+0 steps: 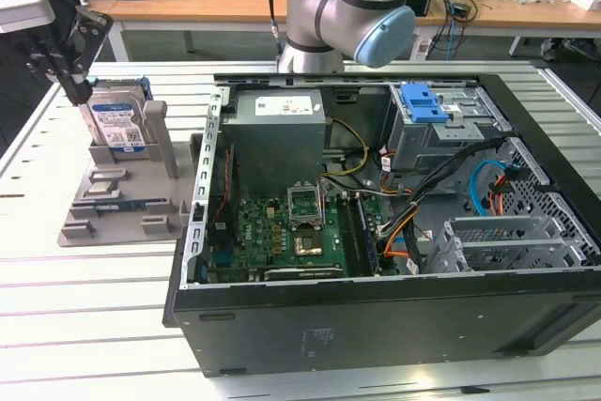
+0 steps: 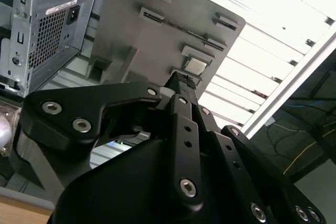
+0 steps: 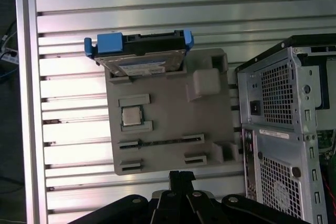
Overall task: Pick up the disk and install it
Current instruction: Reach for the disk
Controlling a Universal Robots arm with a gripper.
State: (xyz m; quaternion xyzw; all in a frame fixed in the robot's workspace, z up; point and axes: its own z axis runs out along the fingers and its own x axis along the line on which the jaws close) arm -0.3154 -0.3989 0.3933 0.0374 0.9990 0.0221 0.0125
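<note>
Reading the exterior view as a dial, the gripper (image 1: 77, 91) hangs at about ten o'clock over the slatted aluminium surface (image 1: 84, 316). Its jaws are pressed together with nothing between them, which also shows in both wrist views (image 2: 181, 80) (image 3: 181, 174). Just at its four o'clock the disk (image 1: 117, 119) stands upright on edge in a slot of a grey fixture tray (image 1: 122, 208), label facing the camera. The closed tips are near the disk's upper corner and not on it. In the first wrist view the disk (image 3: 139, 62) leans in that slot at one end of the tray (image 3: 168, 129), its blue carrier (image 3: 110, 43) along the outer edge. A square processor chip (image 3: 131, 115) sits in a pocket further along the tray. At the tray's three o'clock lies the open computer case (image 1: 376, 326), just beside it. Inside the case, the grey power supply (image 1: 277, 133) is at eleven o'clock and the green motherboard (image 1: 272, 232) at eight. The blue latch bracket (image 1: 423, 102) is at one o'clock, atop the grey drive bay (image 1: 441, 143). The arm's grey and blue joints (image 1: 347, 7) rise at twelve o'clock behind the case.
</note>
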